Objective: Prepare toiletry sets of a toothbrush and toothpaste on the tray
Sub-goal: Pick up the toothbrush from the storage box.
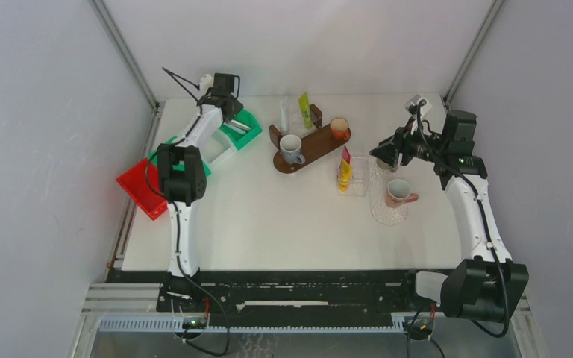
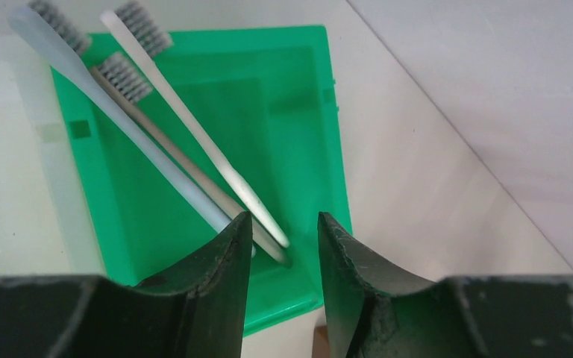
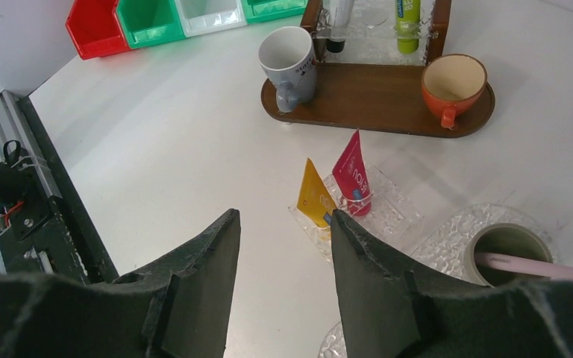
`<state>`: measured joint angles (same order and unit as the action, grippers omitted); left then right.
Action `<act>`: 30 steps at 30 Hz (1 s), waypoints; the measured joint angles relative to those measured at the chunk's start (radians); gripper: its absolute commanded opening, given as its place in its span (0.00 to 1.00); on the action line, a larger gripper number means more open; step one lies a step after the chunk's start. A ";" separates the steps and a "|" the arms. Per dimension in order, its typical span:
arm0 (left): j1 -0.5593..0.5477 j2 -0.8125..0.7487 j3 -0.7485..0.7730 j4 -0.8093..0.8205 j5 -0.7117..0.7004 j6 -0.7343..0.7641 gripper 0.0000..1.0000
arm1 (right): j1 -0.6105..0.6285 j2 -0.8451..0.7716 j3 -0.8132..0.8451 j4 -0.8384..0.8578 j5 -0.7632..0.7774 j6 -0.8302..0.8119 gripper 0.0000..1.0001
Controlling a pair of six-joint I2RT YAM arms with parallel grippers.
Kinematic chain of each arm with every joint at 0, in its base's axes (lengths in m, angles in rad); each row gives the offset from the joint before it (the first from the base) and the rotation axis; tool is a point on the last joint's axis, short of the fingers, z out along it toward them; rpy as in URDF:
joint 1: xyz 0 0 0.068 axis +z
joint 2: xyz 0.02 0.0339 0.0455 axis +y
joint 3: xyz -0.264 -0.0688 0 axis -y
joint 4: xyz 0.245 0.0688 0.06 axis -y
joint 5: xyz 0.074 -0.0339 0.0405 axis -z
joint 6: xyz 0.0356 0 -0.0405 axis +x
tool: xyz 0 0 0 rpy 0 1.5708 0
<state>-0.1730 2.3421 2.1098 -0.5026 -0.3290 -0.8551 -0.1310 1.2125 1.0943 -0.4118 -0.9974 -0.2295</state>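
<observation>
**Left claw sitting over the toothbrush bin, right one hanging with nothing in it**

The white table (image 1: 268, 224) is all in view from the top cam. The left arm's wrist blocks its own claw from up there though, so I'm going by the wrist cams.

The wooden tray (image 3: 373, 93) sits far-centre, with a grey mug (image 3: 289, 63) on its left end and an orange cup (image 3: 453, 86) on its right. The clear rack along its far edge is chopped off by the frame. It holds a green-yellow tube (image 3: 407, 22) and a white thing with a dark tip that I can't make out.

Far left is the green bin (image 2: 283, 89) with three toothbrushes (image 2: 186, 119) lying slantwise, grey bristles at the far end. One is white, one is beige-brown and one is pale blue-grey. The left gripper (image 2: 283, 218) is right over the near ends of the handles, fingers roughly half apart with the handle tips in the gap. There's daylight next to the right finger, so nothing's pinched.

On the right, the right gripper (image 3: 283, 215) is about half open with nothing in it. Just past its tips a red tube (image 3: 352, 175) and a yellow tube (image 3: 315, 195) stand in a clear holder (image 3: 395, 212). Right of that is a brown-grey cup (image 3: 503, 242) with a pink toothbrush (image 3: 537, 266) in it, running off the frame edge.
</observation>
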 measured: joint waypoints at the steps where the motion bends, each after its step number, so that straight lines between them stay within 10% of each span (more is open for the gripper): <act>1: 0.002 0.002 0.000 -0.005 0.006 -0.007 0.41 | 0.000 0.000 -0.002 0.000 0.001 -0.001 0.56; 30: 0.026 0.078 0.039 -0.084 0.050 -0.029 0.35 | -0.005 0.019 -0.009 0.001 0.013 -0.006 0.56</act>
<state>-0.1471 2.4199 2.1483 -0.5869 -0.2790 -0.8837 -0.1356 1.2316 1.0851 -0.4107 -0.9844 -0.2359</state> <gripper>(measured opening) 0.352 0.560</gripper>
